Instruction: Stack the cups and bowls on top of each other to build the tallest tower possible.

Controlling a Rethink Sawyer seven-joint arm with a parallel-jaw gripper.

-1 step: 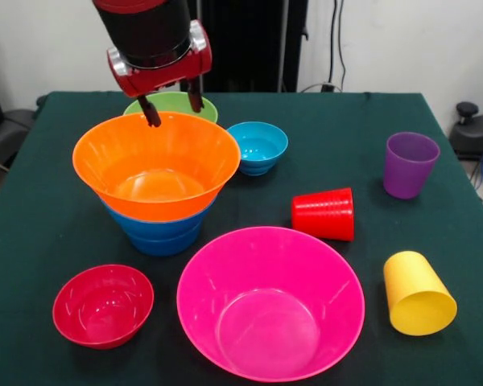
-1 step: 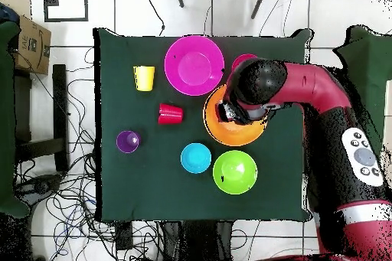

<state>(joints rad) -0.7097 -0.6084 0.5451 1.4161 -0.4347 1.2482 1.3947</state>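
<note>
The tower (image 1: 157,173) stands left of centre: a wide orange bowl (image 1: 157,161) nested on blue bowls (image 1: 163,233). My gripper (image 1: 174,104) hangs open just over the orange bowl's far rim, holding nothing. Overhead, the gripper (image 2: 230,112) and arm cover part of the orange bowl (image 2: 228,132). The large pink bowl (image 1: 270,301) and small red bowl (image 1: 103,304) sit near the front. A green bowl (image 1: 210,109) and a light-blue bowl (image 1: 258,146) lie behind. The purple cup (image 1: 410,165) is upright; the red cup (image 1: 324,214) and yellow cup (image 1: 419,293) lie on their sides.
Everything rests on a dark green table (image 1: 48,201). Overhead, a cardboard box (image 2: 31,44) sits off the table's left side and cables run across the tiled floor around it.
</note>
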